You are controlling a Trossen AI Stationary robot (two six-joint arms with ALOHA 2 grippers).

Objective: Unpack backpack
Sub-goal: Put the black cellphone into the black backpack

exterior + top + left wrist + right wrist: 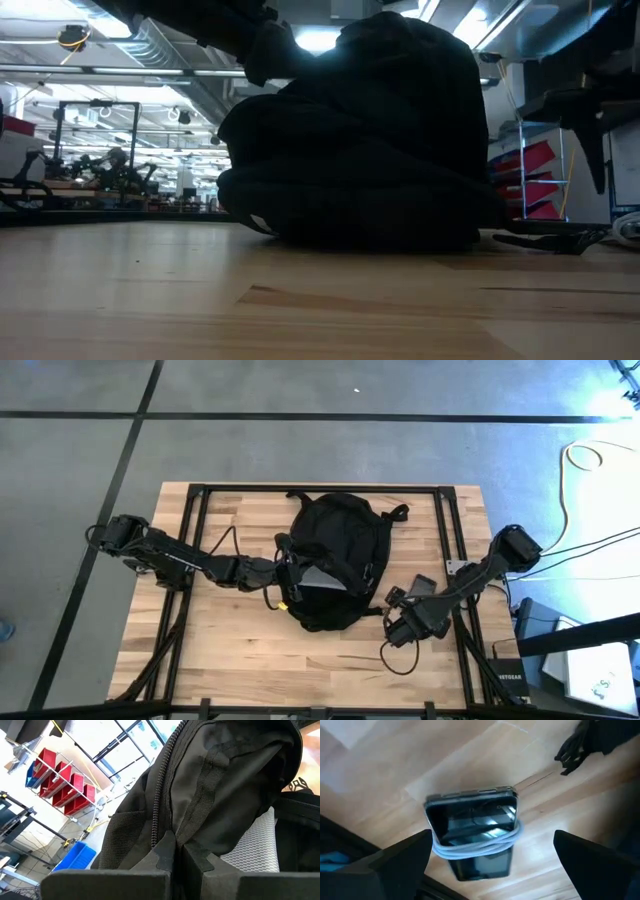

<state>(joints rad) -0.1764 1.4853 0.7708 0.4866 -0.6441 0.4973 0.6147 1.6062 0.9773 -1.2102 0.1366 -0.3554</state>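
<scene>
The large black fabric backpack (335, 560) lies in the middle of the pale wooden butcher-block table (250, 650), a rounded dark mound with its straps trailing toward the far edge and a pale grey triangular panel showing on its left side. From table height it rises as a heavy black lump (365, 140) resting flat on the wood.

My left gripper (285, 572) sits against the left flank of the backpack, right at the grey panel. Its fingers (165, 855) are pressed together, and fabric beside the backpack's zipper (160, 795) is pinched between their tips. Just past them, white mesh lining (255, 845) shows inside the bag's opening.

My right gripper (398, 622) hangs near the front right corner of the backpack, low over the table, beside but not touching the bag. Its fingers (400, 857) are spread wide with nothing between them. Directly below it a flat black glossy rectangular device (472, 830) is falling, tilted, toward the wood, with a white cable (480, 845) looped around its middle. The fingers hang above it and do not touch it.

In the room beyond, red storage bins (65, 787) sit on a rack.
</scene>
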